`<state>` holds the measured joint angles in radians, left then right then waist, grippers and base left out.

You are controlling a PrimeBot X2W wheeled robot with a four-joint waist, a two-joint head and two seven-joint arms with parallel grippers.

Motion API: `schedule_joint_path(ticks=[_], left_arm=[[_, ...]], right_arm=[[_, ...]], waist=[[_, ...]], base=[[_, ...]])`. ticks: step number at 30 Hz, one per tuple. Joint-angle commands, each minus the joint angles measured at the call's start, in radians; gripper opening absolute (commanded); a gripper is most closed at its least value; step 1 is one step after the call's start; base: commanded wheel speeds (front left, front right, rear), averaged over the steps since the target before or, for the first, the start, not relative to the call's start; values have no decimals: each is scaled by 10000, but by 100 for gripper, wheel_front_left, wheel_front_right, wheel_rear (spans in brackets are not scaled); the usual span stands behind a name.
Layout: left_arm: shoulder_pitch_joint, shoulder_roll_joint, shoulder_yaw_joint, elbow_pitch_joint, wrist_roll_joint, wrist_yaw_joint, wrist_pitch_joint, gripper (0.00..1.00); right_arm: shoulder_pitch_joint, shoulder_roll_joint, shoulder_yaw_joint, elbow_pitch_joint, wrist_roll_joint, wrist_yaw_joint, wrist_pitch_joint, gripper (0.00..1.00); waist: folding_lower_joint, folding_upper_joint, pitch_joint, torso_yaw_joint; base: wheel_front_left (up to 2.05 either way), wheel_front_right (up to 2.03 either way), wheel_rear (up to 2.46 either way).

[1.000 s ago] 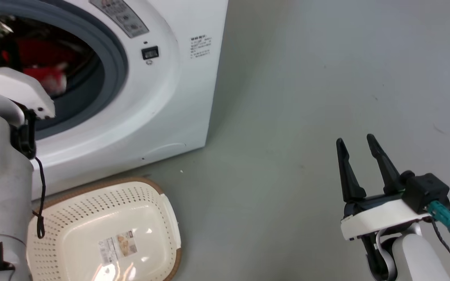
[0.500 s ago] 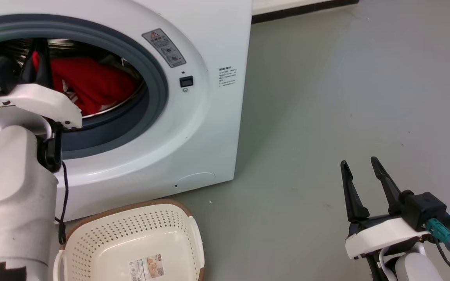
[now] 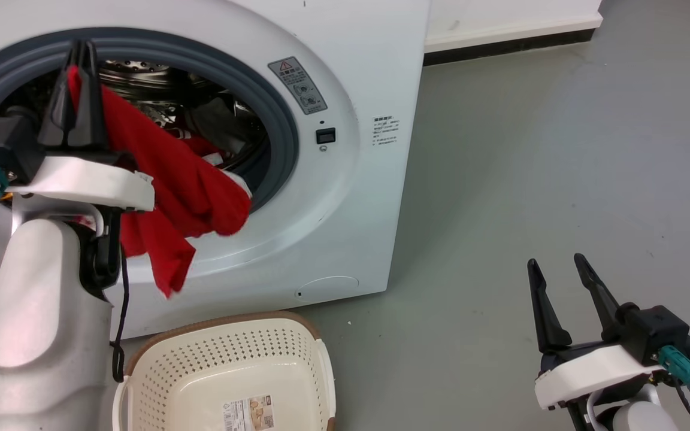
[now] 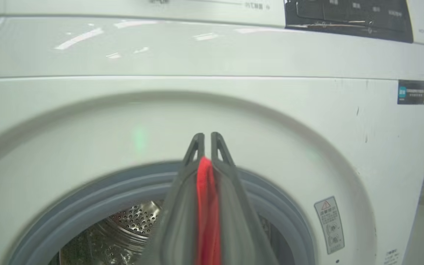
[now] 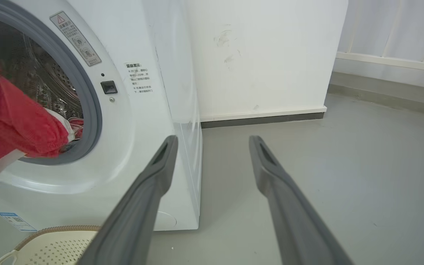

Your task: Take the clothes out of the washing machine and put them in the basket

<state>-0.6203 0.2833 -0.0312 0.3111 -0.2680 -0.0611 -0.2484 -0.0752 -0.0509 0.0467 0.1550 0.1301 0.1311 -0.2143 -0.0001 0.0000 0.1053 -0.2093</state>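
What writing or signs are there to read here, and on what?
No words can be read.
Sticker on the washer: red warning triangle, print too small.
Print beside it: too small.
Basket label: blurred.
QR sticker on the washer: too small.

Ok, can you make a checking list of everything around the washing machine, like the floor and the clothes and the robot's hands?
Surface: grey floor, bare apart from a few small specks.
Job's things: washing machine, porthole open; red garment hanging out over the porthole rim; red and white garment inside the drum; basket on the floor below the porthole, no clothes in the part that shows.
Clutter: nothing seen.
Grippers: left gripper shut on the red garment; right gripper open, holding nothing, above the floor.
Cables: black cable hanging along the left arm; teal plug at the right wrist.
Surroundings: white wall with dark skirting.
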Motion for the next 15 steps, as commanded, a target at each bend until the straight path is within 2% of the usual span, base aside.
schedule_joint_path(ticks=[1,15], left_arm=[[204,-2,-52,-410,40,85,108,0],[1532,-139,-318,-4785,215,724,1116,0]], right_arm=[[80,13,-30,-102,-66,-7,24,100],[54,13,-81,-263,-55,-7,94,100]], waist=[[1,0,43,83],[1,0,242,509]], base=[[0,0,0],[0,0,0]])
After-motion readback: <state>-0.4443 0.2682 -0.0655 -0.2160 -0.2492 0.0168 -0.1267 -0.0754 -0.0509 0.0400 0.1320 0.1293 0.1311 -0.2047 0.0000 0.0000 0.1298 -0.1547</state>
